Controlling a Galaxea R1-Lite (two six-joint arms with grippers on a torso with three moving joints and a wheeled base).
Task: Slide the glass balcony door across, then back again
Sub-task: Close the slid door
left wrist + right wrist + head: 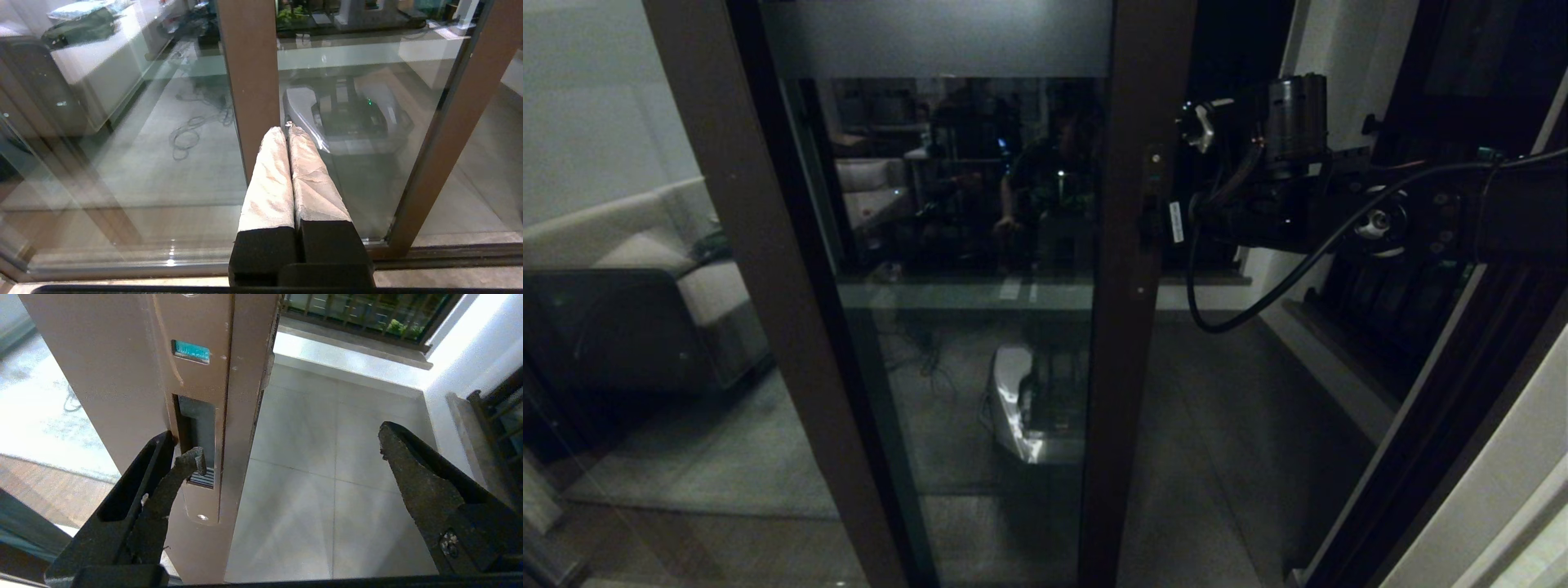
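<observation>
The glass balcony door point(964, 245) fills the middle of the head view, with a frosted strip point(939, 37) across its top. Its dark brown stile point(1123, 367) carries a slim recessed handle point(1150, 216). My right gripper point(1176, 224) reaches in from the right at handle height. In the right wrist view this gripper point(291, 445) is open, with one fingertip point(192, 459) hooked into the handle recess point(198, 428) and the other out over the balcony floor. My left gripper point(286, 128) is shut on nothing, pointing at the door's lower glass point(367, 171); it is out of the head view.
Right of the stile is an open gap onto the tiled balcony floor point(327, 457). A black-barred window point(1380, 302) and a white wall point(1339, 49) stand at the right. Another brown-framed panel point(760, 310) stands at the left. The door track point(449, 253) runs along the floor.
</observation>
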